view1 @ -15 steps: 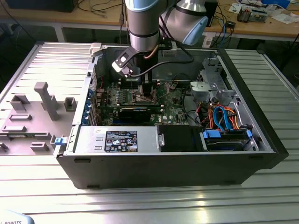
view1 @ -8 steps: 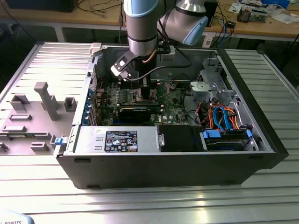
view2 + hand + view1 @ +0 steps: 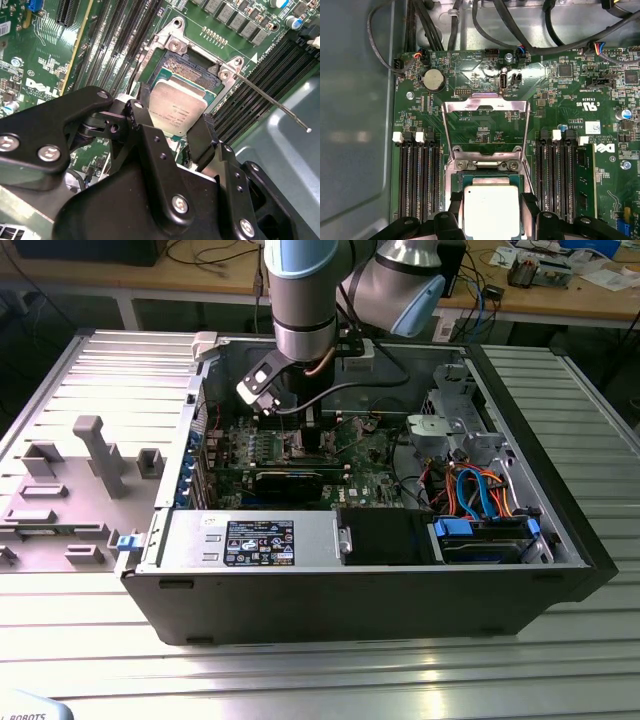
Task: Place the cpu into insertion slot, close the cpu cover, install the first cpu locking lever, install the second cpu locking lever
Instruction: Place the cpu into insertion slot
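Inside the open case (image 3: 350,592), over the shiny-rimmed insertion slot (image 3: 188,70), the gripper (image 3: 172,125) clamps the flat, matte-silver square cpu (image 3: 178,107) between its black fingers (image 3: 141,116); the thin metal cpu cover (image 3: 485,105) stands raised.

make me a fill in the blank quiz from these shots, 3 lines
The gripper is shut on the ___.
The cover is ___, clear of the slot.
The board is ___ in colour.
Missing words: cpu; open; green.
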